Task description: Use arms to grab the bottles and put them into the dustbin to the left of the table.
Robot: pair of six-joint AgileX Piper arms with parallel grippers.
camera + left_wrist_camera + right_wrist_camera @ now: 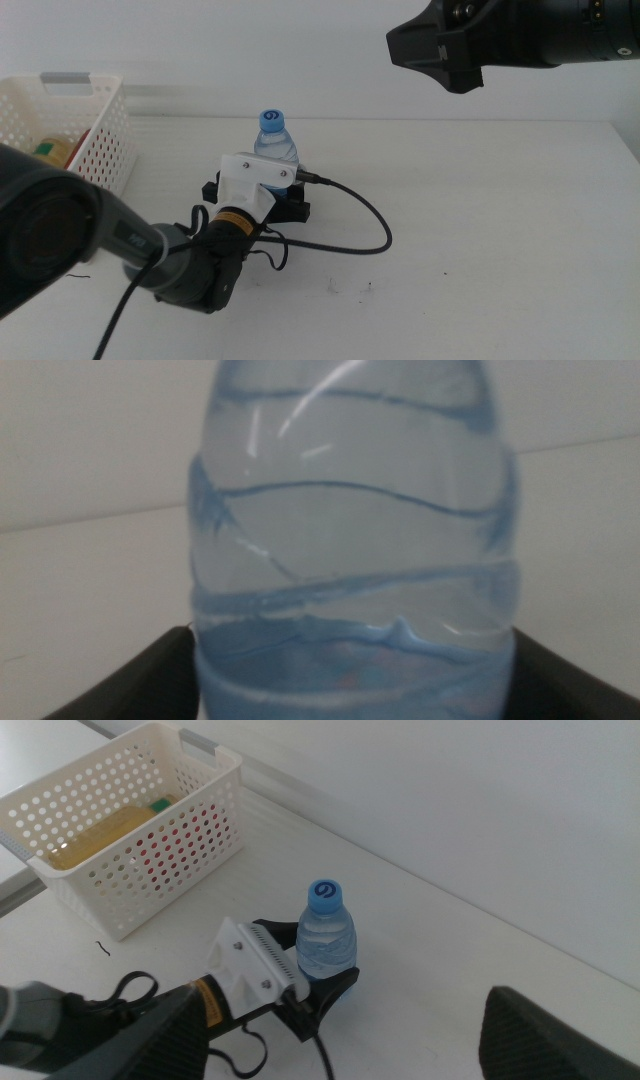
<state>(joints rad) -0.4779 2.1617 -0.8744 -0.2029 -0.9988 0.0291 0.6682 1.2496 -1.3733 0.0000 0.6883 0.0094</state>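
Observation:
A clear water bottle (276,142) with a blue cap stands upright near the middle of the white table (480,220). My left gripper (258,198) has reached it from the left and is open, one jaw on each side of the bottle's lower body (350,530). The right wrist view shows the same bottle (326,935) between those jaws. High at the back right, my right gripper (437,55) hangs open and holds nothing. The white dustbin (80,82) stands at the left; in it lie a yellow tea bottle (100,830) and something red (172,842) seen through the holes.
A black cable (372,218) loops from the left wrist's white block (250,180) onto the table to the right of the bottle. A few dark specks (368,288) lie near the front. The dustbin's perforated wall (150,870) is a short way left of the bottle.

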